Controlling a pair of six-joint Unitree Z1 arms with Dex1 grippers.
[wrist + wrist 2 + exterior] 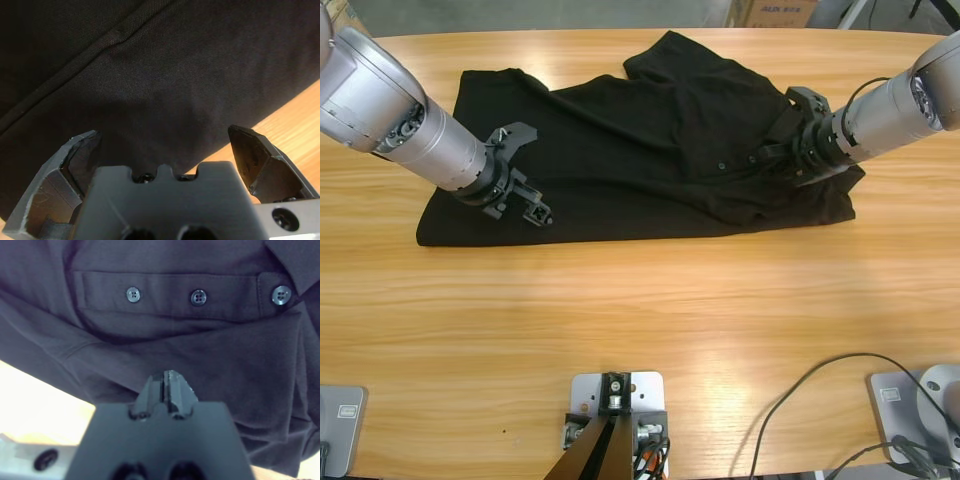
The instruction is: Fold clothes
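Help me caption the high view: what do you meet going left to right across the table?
Left gripper with open jaws → polo shirt → small dark buttons → right gripper, jaws shut.

Both arms reach inward, low over the table.

The left arm [410, 125] comes in from the far left corner, its left gripper [520, 175] with jaws spread wide. The right arm [900, 105] enters from the far right, its right gripper [782, 142] with jaws pressed together, pointing left.
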